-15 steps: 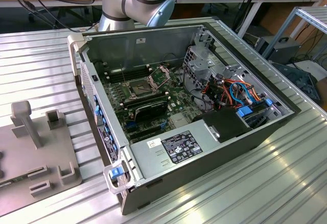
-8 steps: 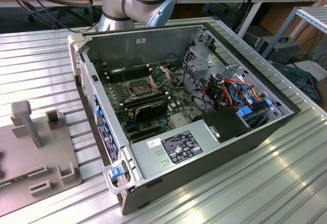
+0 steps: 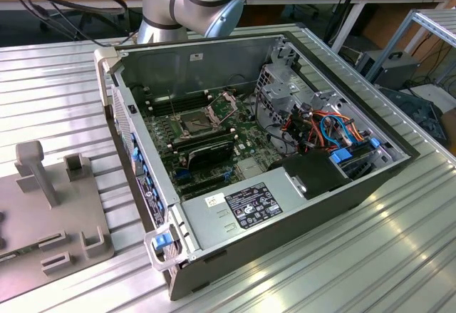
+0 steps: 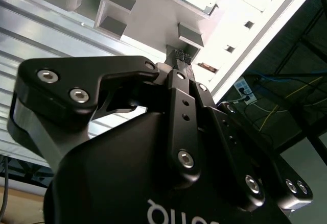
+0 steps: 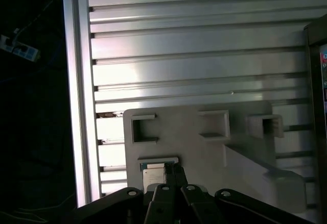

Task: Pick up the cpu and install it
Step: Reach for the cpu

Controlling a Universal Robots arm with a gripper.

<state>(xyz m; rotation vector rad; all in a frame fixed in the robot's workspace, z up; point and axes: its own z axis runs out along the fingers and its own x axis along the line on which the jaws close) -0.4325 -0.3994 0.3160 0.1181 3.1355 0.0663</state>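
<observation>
While the cpu [image 5: 152, 177] lies pocketed in the fixture [image 5: 204, 152] for pickup, the gripper [image 5: 172, 172] hangs just beside it, jaws together, empty.

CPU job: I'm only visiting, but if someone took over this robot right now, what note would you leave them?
Tool: shut and empty, just above the grey plate beside the PC case.
CPU: in its pocket on the plate, next to the tool's tip, not gripped.
Socket: inside the case, and its cover looks open.
Done: nothing that shows.
Left: both the pick-up and the install.
</observation>
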